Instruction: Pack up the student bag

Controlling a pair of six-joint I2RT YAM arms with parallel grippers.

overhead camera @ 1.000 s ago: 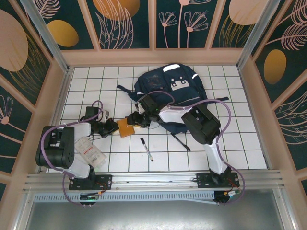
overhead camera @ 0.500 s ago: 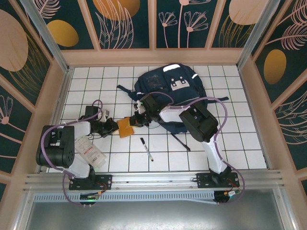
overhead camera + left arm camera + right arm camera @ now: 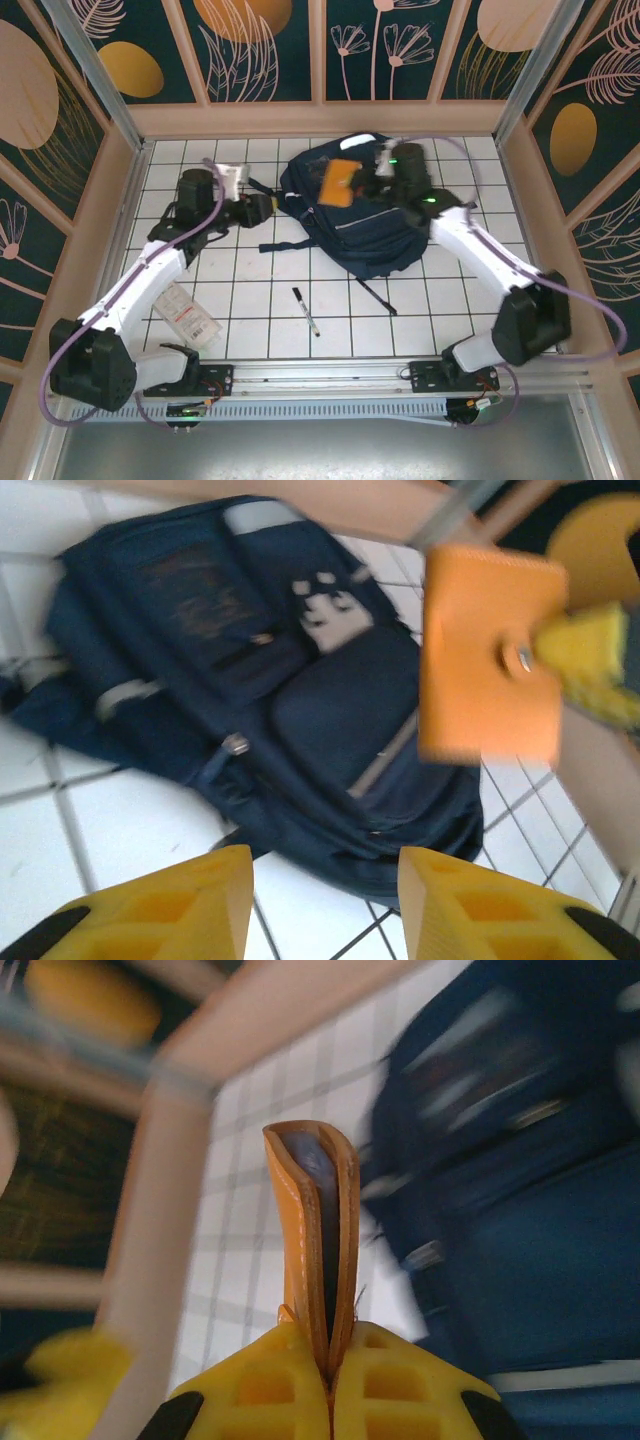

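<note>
Currently, the right gripper (image 3: 368, 183) is pinching an orange case (image 3: 340, 182) directly above the student bag (image 3: 372, 228), which is lying at the far centre of the table (image 3: 240, 300); the left gripper (image 3: 262, 207) is hovering open beside its left edge.

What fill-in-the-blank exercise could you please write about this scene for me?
1. The right gripper is shut on a flat ____ case.
2. The left gripper has its fingers ____, with nothing between them.
3. The pen lies near the student bag, held by ____ gripper.

Missing words: orange; open; neither.
</note>
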